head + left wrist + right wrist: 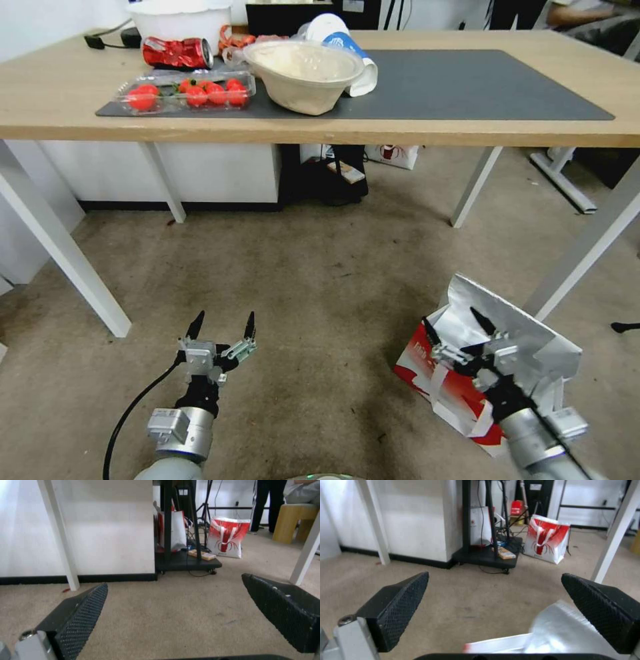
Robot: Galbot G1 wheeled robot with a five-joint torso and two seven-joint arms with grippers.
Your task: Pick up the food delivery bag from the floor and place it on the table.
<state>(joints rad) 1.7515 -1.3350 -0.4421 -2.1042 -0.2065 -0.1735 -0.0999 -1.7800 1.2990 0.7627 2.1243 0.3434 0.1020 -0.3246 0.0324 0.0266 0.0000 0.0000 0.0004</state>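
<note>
With our right claw (460, 327) spread wide above the food delivery bag (460, 390) on the floor (320, 280), we judge it light, floppy, best taken by its white strap (437, 387).

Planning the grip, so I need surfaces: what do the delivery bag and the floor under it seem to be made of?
The food delivery bag looks like a thin printed red-and-white outer sheet, probably plastic or coated fabric, with a crinkled, shiny silver foil lining and flat white strap handles. The floor looks like short-pile brownish-grey carpet: matte, with faint dark stains. The open right gripper hovers over the bag.
</note>
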